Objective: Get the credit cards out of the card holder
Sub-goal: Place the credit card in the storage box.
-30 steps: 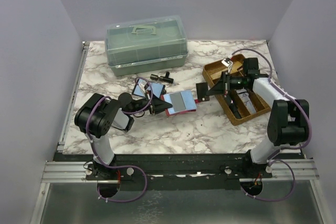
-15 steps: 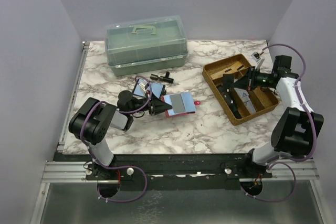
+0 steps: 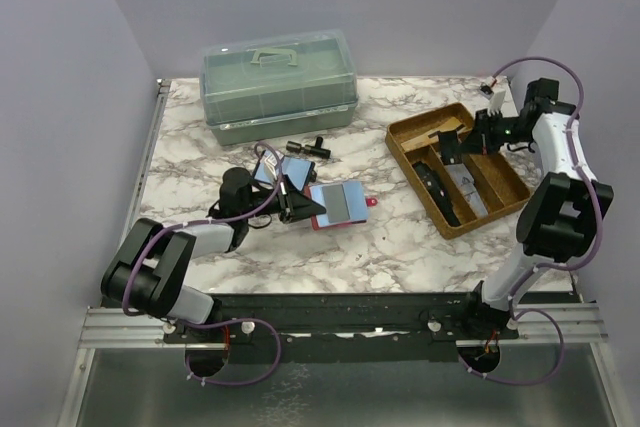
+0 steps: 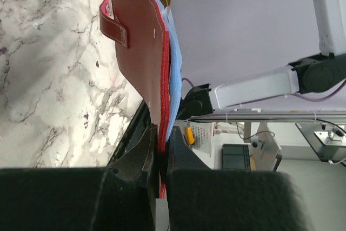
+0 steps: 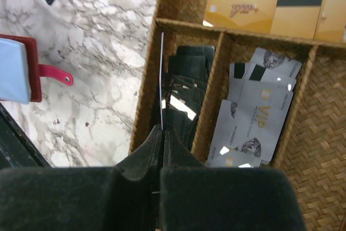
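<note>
Pinching card holder [image 4: 140, 41] rim in left gripper [image 4: 160, 139], steadying it open on surface [image 3: 400, 247] near centre. Clamping one credit card [image 5: 161, 79] edge-on in right gripper [image 5: 161, 133] above wicker tray [image 5: 148, 96], over dark-card compartment, probably to drop it there.

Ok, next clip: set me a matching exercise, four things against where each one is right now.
1 card holder
2 thin card
3 silver VIP cards
4 green lidded box

A at the far side of the table
B pinched edge-on in the right gripper, over the wicker tray
C clamped at its edge by the left gripper
D lying in a tray compartment

Pairs: 1-C, 2-B, 3-D, 4-A
</note>
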Tool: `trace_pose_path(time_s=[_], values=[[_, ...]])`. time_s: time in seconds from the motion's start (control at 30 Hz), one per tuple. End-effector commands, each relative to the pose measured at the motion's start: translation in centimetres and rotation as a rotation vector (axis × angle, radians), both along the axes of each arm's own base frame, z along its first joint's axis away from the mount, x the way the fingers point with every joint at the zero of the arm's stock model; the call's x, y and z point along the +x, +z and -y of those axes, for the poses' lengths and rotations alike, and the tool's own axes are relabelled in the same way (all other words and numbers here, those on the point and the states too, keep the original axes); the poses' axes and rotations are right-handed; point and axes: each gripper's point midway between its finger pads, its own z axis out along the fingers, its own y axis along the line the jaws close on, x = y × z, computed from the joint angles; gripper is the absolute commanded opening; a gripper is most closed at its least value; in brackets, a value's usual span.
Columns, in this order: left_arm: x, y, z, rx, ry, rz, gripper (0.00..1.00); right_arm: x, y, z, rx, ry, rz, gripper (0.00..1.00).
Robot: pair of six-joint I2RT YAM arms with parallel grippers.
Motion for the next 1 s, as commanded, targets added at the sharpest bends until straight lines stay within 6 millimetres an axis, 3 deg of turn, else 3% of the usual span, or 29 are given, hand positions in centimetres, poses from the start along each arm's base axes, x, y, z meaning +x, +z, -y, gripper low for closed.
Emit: trace_pose_path(time_s=[0.0, 0.5, 0.57, 0.63, 0.73, 0.83, 0.9, 0.97], values=[[-0.7, -0.6, -0.1, 0.054, 0.002, 0.021, 0.00, -1.9, -2.9, 1.1, -0.077, 0.052, -0.136, 0.00], [-1.2, -0.2, 1.6, 0.069, -0.023, 0.043, 0.00, -5.3, -7.7, -2.0, -0.106, 0.133, -0.312, 0.02], [-1.2, -0.2, 1.7, 0.071, -0.026, 0.044, 0.00, -5.5, -8.2, -2.1, -0.121, 0.128, -0.325, 0.06], [-1.3, -0.1, 1.8, 0.072, -0.026, 0.046, 0.00, -5.2, -8.4, -1.6, -0.157, 0.102, -0.331, 0.18], [-1.2, 0.1, 2.1, 0.076, -0.020, 0.048, 0.00, -3.5, -7.1, 0.4, -0.269, 0.017, -0.271, 0.37], [-1.1, 0.0, 2.3, 0.091, -0.010, 0.041, 0.00, -1.6, -4.0, 1.2, -0.313, -0.039, -0.165, 0.51], [-0.8, -0.2, 2.5, 0.105, 0.007, 0.031, 0.00, -1.1, -2.0, 0.3, -0.266, -0.022, -0.122, 0.52], [-0.6, -0.3, 2.6, 0.120, 0.022, 0.025, 0.00, -1.5, -0.2, -2.2, -0.156, 0.050, -0.092, 0.53]])
